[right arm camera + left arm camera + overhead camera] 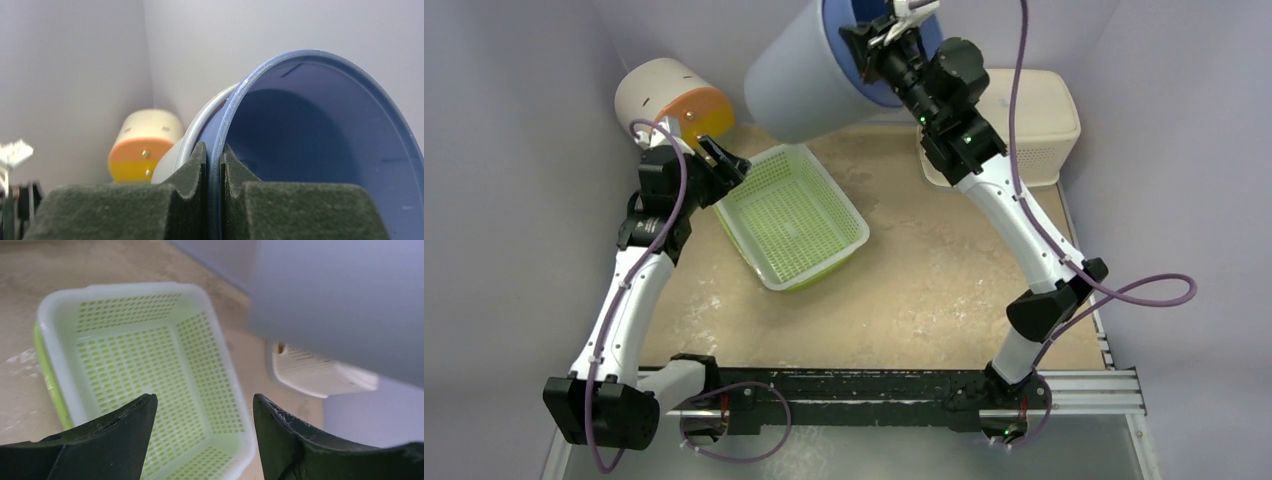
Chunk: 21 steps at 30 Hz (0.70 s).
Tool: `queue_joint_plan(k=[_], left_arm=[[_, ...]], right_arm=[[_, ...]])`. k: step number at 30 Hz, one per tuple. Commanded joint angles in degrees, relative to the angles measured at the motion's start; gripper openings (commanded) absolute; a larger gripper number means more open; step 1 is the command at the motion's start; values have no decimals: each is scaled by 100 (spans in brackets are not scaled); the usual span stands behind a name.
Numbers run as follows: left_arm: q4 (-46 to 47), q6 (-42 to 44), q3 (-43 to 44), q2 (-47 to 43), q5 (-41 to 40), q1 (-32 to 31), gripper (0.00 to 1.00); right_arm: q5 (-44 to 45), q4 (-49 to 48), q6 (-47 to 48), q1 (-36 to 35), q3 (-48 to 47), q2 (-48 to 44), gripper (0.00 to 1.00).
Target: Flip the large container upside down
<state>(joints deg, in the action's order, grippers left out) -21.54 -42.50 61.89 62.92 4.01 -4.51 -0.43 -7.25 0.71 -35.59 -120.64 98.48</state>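
The large container (809,75) is a pale grey-blue bucket with a dark blue inside. It hangs tilted in the air at the back of the table, mouth toward the upper right. My right gripper (876,42) is shut on its rim; in the right wrist view the fingers (214,165) pinch the blue rim (300,57). Its grey side also fills the upper right of the left wrist view (345,295). My left gripper (720,160) is open and empty above the left corner of the green basket (794,215).
A cream and orange cylinder (674,100) lies on its side at the back left. A white perforated box (1029,125) stands at the back right, behind the right arm. The green basket also fills the left wrist view (140,365). Walls close in on three sides.
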Motion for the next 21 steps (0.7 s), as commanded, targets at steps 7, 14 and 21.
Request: queue_joint_plan(k=[7,14,21], left_arm=[[1118,-1178,1408,130,719,12,71],[1685,-1996,1626,400,998,3,73],[1631,-2156,1652,600,1005,-47,67]], right_arm=[[-1049,-863,-661,-52,281,-360,0],[-1777,-274,-750,-324,230,-169,0],[-2043,-105,-763,-511,52,9,0]])
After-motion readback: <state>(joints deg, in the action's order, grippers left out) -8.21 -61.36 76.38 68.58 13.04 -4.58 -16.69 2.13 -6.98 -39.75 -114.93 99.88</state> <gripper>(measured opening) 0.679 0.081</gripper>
